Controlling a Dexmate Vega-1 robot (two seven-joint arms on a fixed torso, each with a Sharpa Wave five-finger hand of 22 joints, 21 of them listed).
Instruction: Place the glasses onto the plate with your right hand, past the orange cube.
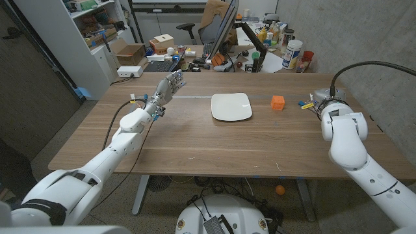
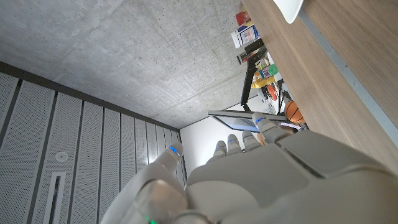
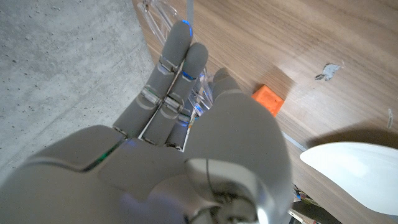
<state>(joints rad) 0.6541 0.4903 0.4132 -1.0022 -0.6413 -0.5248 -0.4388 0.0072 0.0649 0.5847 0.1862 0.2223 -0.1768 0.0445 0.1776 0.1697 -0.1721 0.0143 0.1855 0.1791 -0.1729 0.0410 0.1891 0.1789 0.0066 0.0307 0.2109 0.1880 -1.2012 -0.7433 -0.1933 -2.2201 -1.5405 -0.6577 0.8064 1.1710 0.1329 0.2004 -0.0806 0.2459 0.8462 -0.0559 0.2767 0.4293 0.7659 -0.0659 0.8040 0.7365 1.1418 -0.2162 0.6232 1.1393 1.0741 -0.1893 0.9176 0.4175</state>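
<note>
Your right hand (image 3: 186,137) is at the table's (image 1: 195,140) right edge, fingers straight and together. Clear glasses (image 3: 163,15) show just past the fingertips — can't tell if you're touching or gripping them. Cube (image 1: 278,102) sits between the hand and the plate (image 1: 231,106), apart from both. Plate is mid-table. Your left hand (image 1: 166,88) is raised over the table's far left — fingers apart, holding nothing.

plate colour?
White. The plate shows best in the head view, mid-table, left of the orange cube.
</note>
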